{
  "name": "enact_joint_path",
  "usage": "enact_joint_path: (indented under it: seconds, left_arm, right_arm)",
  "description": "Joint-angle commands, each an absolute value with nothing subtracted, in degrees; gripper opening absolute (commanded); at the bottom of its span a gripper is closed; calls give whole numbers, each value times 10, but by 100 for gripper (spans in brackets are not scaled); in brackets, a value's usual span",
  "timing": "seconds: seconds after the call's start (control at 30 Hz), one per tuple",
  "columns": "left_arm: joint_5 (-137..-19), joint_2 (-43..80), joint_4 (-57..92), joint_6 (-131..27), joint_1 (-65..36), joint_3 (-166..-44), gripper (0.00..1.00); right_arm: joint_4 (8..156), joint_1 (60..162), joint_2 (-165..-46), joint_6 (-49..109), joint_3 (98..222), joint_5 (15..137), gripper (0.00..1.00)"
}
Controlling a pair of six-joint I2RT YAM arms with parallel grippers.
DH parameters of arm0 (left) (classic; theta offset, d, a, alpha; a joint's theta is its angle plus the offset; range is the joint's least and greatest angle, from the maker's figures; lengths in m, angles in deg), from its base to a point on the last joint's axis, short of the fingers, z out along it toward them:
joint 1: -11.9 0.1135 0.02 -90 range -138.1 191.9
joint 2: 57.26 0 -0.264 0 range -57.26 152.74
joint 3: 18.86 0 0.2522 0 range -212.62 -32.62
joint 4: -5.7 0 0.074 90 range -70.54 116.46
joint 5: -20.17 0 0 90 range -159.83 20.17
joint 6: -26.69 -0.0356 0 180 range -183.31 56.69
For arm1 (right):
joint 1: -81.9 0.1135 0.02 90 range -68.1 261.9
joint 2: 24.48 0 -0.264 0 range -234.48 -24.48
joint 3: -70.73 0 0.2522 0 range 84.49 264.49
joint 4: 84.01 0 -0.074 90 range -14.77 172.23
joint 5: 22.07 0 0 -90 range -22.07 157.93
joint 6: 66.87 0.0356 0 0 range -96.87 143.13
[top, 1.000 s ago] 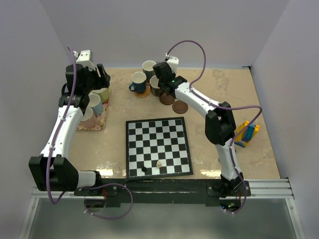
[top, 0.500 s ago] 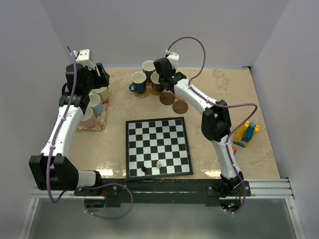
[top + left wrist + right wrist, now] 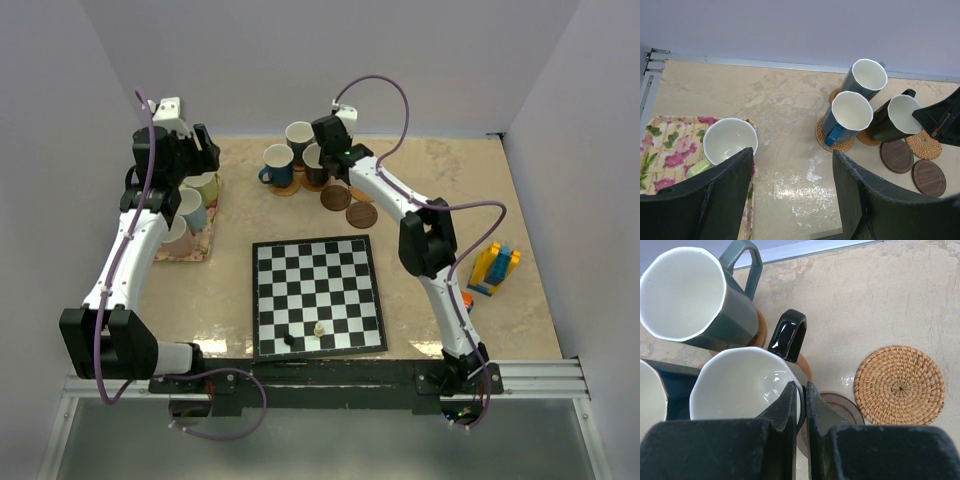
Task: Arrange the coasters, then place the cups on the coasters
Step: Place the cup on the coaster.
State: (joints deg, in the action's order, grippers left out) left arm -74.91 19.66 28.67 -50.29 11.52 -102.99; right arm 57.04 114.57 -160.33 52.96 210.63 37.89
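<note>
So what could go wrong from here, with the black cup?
1. The right hand grips the black cup by a thin rim pinch only; lifted, it could swing or slip.
2. The teal cup and dark blue cup stand close beside it, so a sideways move may knock them.
3. Its tan coaster pokes out on the handle side, so the cup may sit off-centre.

A beige, marbled worktop (image 3: 440, 180) carries a black-and-white chessboard (image 3: 317, 295) near its front centre. A floral cloth mat (image 3: 665, 155) lies at the left side. Bright toy blocks (image 3: 495, 268) stand at the right. Towards the back lie 2 dark brown coasters (image 3: 896, 156), side by side, with 1 woven coaster (image 3: 899, 385) just beside them.
</note>
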Motion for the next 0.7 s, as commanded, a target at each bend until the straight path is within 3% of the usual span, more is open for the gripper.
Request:
enact_joint_path:
  seconds: [0.0,0.67]
  left_arm:
    - [-746,196,246,-492,118,-1026,69]
    - [-762,216,237,-490,118,-1037,70]
  right_arm:
    - [630,1141,-1592,526,2166,388,0]
    - [623,1128,-1618,515,2192,439,0]
